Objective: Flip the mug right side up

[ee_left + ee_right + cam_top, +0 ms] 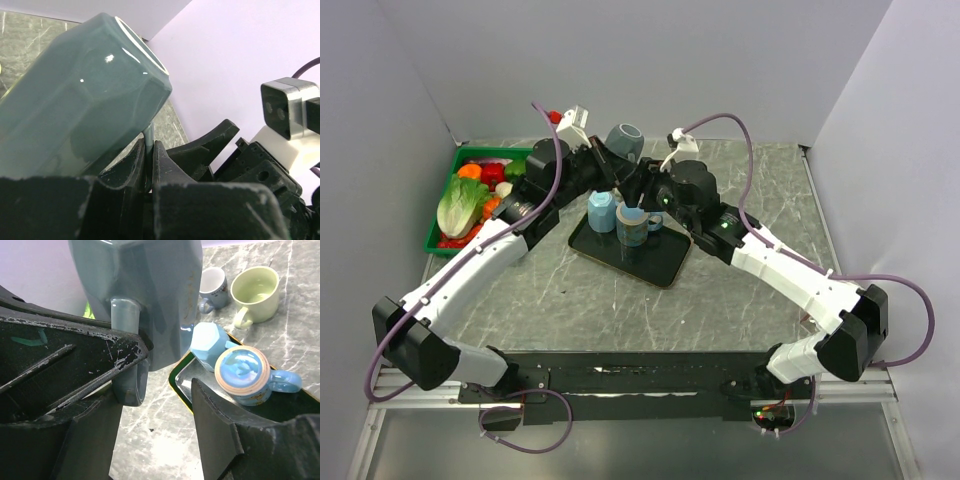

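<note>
Mug (623,140), grey-teal, faceted, glossy. Location: aloft over the far part of the desk (740,310), behind the tray (655,270), resting on nothing. Attitude: tilted, base aimed up and away from me, so I judge it still largely upside down and not yet set down. Left pincer (149,150): together, clamped on the handle (127,340), carrying the whole weight by that thin loop. Right pincer (155,400): apart, holding nothing; the lower end of the handle hangs in its gap, nearer one finger, close under the left pincer's grip. Neighbours: blue mug (245,372) and pale-blue faceted cup (209,342) on the tray, below and beside the hanging mug; pale green mug (257,287) and white mug (215,282) on bare desk beyond; green bin (442,195) of vegetables at far left. Handling notes, my judgement only: the glaze is slick, and a body hung by its handle will want to swing, so I would go slowly. If I hand it over, I centre the right pincer squarely on the handle, clear of the left fingers, and close it firmly before the left lets go, never both loose at once. I would turn the rim up and level it, lower the base flat onto bare desk away from the tray cups, then release.
</note>
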`<state>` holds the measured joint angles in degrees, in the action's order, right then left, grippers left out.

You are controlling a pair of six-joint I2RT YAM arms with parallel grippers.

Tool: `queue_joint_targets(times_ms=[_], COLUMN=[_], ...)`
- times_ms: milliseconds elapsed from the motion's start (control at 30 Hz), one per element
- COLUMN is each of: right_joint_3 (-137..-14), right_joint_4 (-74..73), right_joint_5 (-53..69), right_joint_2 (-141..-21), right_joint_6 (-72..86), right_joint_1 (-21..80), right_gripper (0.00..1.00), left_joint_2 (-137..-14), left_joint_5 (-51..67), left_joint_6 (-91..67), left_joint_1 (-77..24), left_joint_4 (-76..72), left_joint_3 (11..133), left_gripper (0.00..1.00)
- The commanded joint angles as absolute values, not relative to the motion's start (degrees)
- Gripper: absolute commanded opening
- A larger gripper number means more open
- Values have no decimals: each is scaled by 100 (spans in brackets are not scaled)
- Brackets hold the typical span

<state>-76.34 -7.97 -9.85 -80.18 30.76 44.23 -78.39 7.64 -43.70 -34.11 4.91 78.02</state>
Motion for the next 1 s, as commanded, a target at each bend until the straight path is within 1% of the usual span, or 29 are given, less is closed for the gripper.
queue_joint_targets(times_ms=[0,133,267,500,633,700,800,967], right_joint_3=[-7428,-7347,-7251,-7295,-7190,-7023,-6812,-6925], right_joint_4=[533,791,1133,1160,1266,1467,1844,2092], right_joint_5=[-679,-264,157,211,45,-122,-412,-764], right_joint_2=[-7796,-7787,-7778,-7822,-7796,-7735,-7664,-7795], right_joint_6=[3401,3472,3410,3287,3269,3217,3060,2743], right_joint_1=[4289,4245,4228,4228,4245,4245,4236,4228], right_gripper=[63,67,74,75,73,69,67,63], left_joint_2=[-7523,-7523,-7541,-7541,-7585,-7603,-7629,-7770], left_joint_5=[1002,967,870,774,747,721,633,571], left_joint_6=[-4245,-4263,-4298,-4377,-4438,-4500,-4737,-5325], left_joint_1=[-3586,-3595,-3595,-3595,-3595,-3595,-3595,-3595], left_joint_4=[53,44,53,44,61,132,324,738], left_joint_3=[7761,7752,7734,7734,7796,7831,7962,8279], left_gripper=[1,1,1,1,1,1,1,1])
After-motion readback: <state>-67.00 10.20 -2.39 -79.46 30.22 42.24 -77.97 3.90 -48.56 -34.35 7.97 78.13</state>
